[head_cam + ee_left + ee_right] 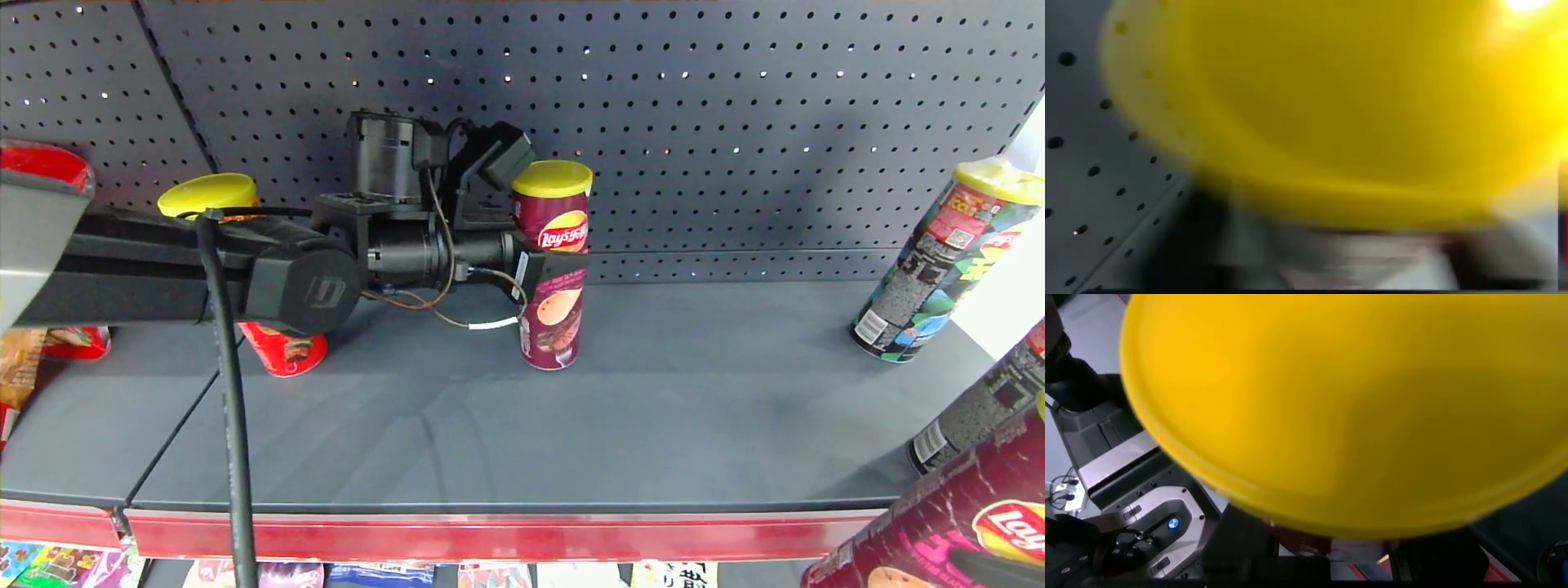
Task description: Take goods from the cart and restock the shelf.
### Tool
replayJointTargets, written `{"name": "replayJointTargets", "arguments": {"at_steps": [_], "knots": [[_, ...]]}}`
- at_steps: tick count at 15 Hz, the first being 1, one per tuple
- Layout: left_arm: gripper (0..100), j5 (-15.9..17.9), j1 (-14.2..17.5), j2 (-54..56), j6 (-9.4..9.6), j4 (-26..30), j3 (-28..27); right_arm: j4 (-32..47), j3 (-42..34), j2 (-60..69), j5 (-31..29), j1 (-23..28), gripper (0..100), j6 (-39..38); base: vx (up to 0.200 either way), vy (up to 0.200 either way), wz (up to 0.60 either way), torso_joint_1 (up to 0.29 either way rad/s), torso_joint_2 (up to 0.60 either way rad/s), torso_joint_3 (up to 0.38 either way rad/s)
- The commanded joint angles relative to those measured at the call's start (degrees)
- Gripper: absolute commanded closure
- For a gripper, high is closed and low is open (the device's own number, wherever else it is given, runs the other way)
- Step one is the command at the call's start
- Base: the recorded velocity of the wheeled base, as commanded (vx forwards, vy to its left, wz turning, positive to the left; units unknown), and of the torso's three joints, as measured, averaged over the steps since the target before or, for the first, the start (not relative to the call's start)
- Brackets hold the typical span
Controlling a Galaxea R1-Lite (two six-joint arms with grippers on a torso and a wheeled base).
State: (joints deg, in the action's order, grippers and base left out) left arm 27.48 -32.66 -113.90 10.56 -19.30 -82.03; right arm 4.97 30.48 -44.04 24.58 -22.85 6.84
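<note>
At frame centre the left gripper [552, 269] pinched a maroon chip canister [553, 331] upright on the grey shelf [653, 425]; lower right, the right gripper [998, 567] clasped a second maroon canister [931, 523].

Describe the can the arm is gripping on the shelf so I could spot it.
Find the grey shelf with the pegboard back. Near its middle a tall maroon can with a yellow lid stands upright, clasped by the left gripper. Its neighbours are a red can and a black-and-teal can.
</note>
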Motion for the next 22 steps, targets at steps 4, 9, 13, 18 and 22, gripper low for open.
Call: {"name": "replayJointTargets", "arguments": {"at_steps": [4,9,13,18,22], "knots": [[100,0.6,-0.4,1.6,-0.98,0.0,1.2,0.0,-0.2,-0.2,0.1,0.0,100,0.0,0.0,0.0,0.0,0.0,0.0,0.0],[100,7.1,-1.9,7.8,-4.49,0.0,5.9,-0.1,0.3,-0.5,0.2,-0.1,100,0.0,0.0,0.0,0.0,0.0,0.0,0.0],[100,11.5,-4.9,14.5,-3.35,-0.2,17.3,-0.1,0.6,-0.5,0.3,-0.2,100,0.0,0.0,0.0,0.0,0.0,0.0,0.0],[100,13.0,-3.8,14.5,2.98,-0.2,19.6,-0.1,0.7,-0.5,0.3,-0.2,100,0.0,0.0,0.0,0.0,0.0,0.0,0.0],[100,15.1,-3.9,14.9,3.33,-0.2,20.9,-0.1,0.8,-0.3,0.3,-0.2,100,0.0,0.0,0.0,0.0,0.0,0.0,0.0]]}}
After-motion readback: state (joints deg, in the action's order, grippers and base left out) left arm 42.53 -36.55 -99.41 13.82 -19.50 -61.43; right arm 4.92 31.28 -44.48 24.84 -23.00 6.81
